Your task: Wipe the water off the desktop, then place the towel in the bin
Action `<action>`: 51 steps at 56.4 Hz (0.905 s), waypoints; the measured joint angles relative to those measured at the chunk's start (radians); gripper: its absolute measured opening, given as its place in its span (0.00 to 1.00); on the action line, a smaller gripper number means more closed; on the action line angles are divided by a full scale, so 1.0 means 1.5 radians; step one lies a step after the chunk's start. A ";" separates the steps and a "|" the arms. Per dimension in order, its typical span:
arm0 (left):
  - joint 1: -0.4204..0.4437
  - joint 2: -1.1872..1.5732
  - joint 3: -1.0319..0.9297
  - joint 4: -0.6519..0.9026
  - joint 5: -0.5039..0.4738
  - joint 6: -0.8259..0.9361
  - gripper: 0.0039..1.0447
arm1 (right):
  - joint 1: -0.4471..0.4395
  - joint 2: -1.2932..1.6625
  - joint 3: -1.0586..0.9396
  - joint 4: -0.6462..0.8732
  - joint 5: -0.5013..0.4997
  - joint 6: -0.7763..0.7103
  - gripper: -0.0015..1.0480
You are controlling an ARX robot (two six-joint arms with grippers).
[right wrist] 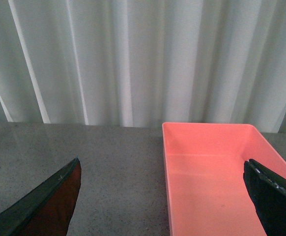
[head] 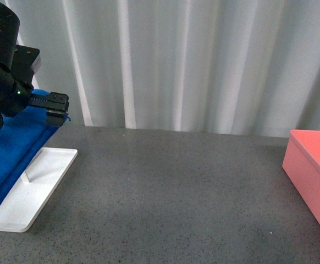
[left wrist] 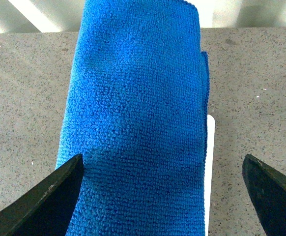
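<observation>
Towel (left wrist: 133, 123): royal-blue microfibre, folded into a thick band with fine knit pile, draped at far left of the desktop (head: 176, 192), over a raised stand with a white base (head: 33, 192).
Left gripper (left wrist: 162, 162): jaws spread wide above the band, gripping nothing.
Pick-up: lower squarely, close across the full fold (a corner pinch would let it unfurl).
Water: no puddle visible; possibly too thin to show.
Right gripper (right wrist: 161, 164): spread, empty, facing the bin (right wrist: 207, 140).

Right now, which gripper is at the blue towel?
The left gripper: its open jaws frame the towel. The right gripper, also open, faces only the pink bin and desktop.
</observation>
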 joint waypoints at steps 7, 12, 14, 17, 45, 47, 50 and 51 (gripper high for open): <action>0.001 0.014 0.001 0.011 -0.003 0.008 0.94 | 0.000 0.000 0.000 0.000 0.000 0.000 0.93; 0.002 0.021 0.000 0.023 -0.008 0.016 0.94 | 0.000 0.000 0.000 0.000 0.000 0.000 0.93; 0.003 0.023 -0.001 0.026 -0.008 0.017 0.94 | 0.000 0.000 0.000 0.000 0.000 0.000 0.93; 0.004 0.023 -0.004 0.031 -0.008 0.021 0.94 | 0.000 0.000 0.000 0.000 0.000 0.000 0.93; 0.017 0.020 -0.035 0.068 -0.012 0.058 0.29 | 0.000 0.000 0.000 0.000 0.000 0.000 0.93; 0.017 0.014 -0.036 0.069 -0.007 0.063 0.21 | 0.000 0.000 0.000 0.000 0.000 0.000 0.93; 0.016 0.004 -0.037 0.068 -0.001 0.069 0.11 | 0.000 0.000 0.000 0.000 0.000 0.000 0.93; 0.016 0.001 -0.037 0.067 0.002 0.070 0.09 | 0.000 0.000 0.000 0.000 0.000 0.000 0.93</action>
